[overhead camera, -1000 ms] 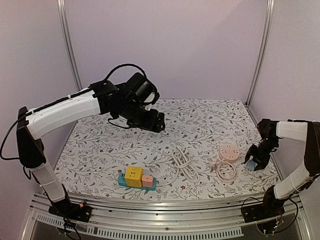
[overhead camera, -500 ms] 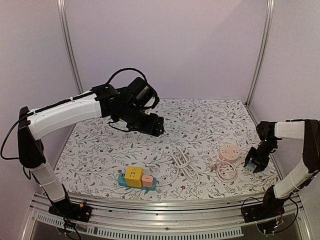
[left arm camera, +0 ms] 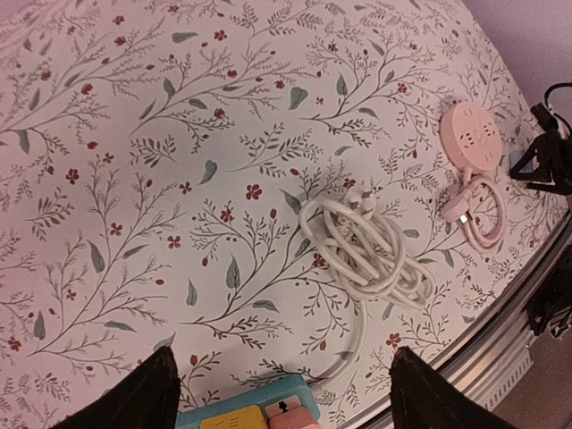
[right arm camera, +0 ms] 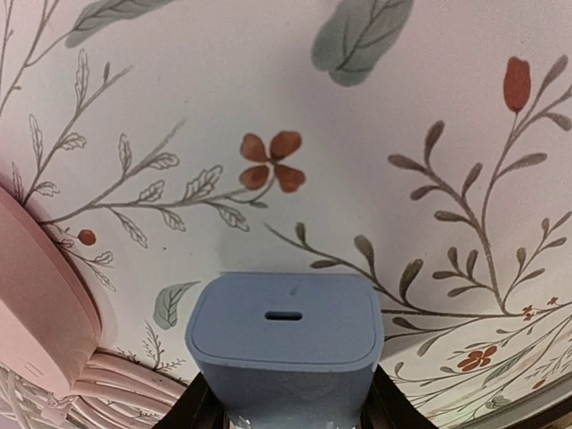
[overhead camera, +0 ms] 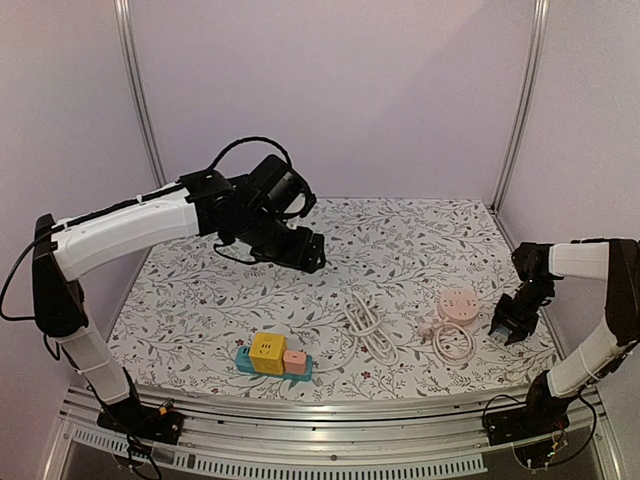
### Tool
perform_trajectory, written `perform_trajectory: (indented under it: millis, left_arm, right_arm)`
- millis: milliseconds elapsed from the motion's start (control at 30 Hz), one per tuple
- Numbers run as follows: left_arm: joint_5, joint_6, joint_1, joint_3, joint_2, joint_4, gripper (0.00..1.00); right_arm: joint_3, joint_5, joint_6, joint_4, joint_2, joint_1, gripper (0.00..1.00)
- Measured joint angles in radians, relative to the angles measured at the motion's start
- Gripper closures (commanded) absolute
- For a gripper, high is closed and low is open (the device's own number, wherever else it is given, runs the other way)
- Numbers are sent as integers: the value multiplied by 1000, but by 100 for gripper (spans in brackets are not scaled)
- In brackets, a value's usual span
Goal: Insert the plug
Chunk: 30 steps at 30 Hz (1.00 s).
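The left end effector (overhead camera: pixel 305 250) is hovering above the floral tabletop (overhead camera: pixel 200 300), its jaws standing wide apart and holding nothing. Near the front edge, a teal power strip (overhead camera: pixel 273 358) is lying beside a coiled white cable (overhead camera: pixel 368 328). Farther right, just past the pink round socket (overhead camera: pixel 458 303), the right end effector (overhead camera: pixel 507 326) is gripping the blue plug (right arm camera: pixel 284 344) by its sides, low over the tabletop.

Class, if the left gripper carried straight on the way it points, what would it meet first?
Likely the floral tablecloth near the white cable coil; depth is unclear.
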Motion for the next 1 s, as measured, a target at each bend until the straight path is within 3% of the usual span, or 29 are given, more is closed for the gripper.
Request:
perform_trajectory:
  millis: [200,433,633,867,1000]
  left_arm:
    - [11,5,9,0,-7,0,19]
    - [34,11,16,2,-7,0,19]
    - [68,10,32,51,-7,-1,19]
    - [137,-2,40,136,-7,-5,20]
    - [178,-13,42,203,3,-14,21]
  right_arm:
    - [19,-10,-9,-22,0,18,87]
    - [204,-41,-72,-83,-8,34,100]
    - [383,-50,-167,-99,-37,93,100]
    - [422,-156,-267,-26,-89,142,100]
    - [444,-196,-333,47,-90,237,100]
